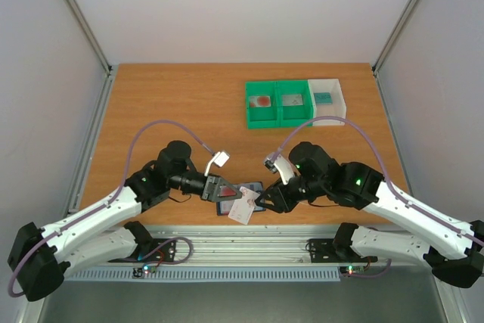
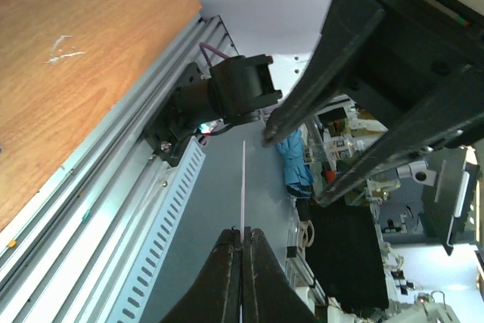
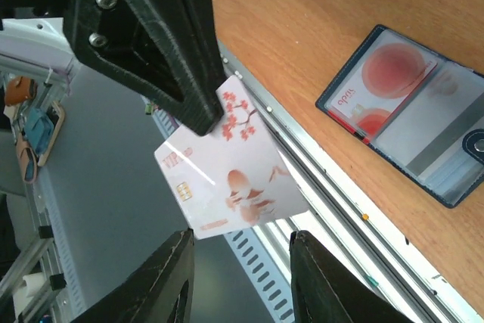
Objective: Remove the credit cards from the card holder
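Note:
My left gripper (image 2: 242, 236) is shut on a white credit card (image 3: 227, 175) with a chip and pink blossom print, pinching its top corner. The left wrist view shows this credit card (image 2: 243, 187) edge-on as a thin white line. The card hangs over the card holder. My right gripper (image 3: 242, 266) is open just off the card's right edge, a finger on each side, not touching it. The navy card holder (image 3: 408, 111) lies open on the wooden table with a red and white credit card (image 3: 386, 81) in its left pocket. From above, both grippers (image 1: 231, 196) (image 1: 263, 202) meet over the card holder (image 1: 253, 187).
Two joined green bins (image 1: 276, 102) and a white bin (image 1: 327, 100) stand at the back right, each with a small item inside. The aluminium rail (image 3: 318, 187) and a slotted cable duct (image 2: 151, 247) run along the table's near edge.

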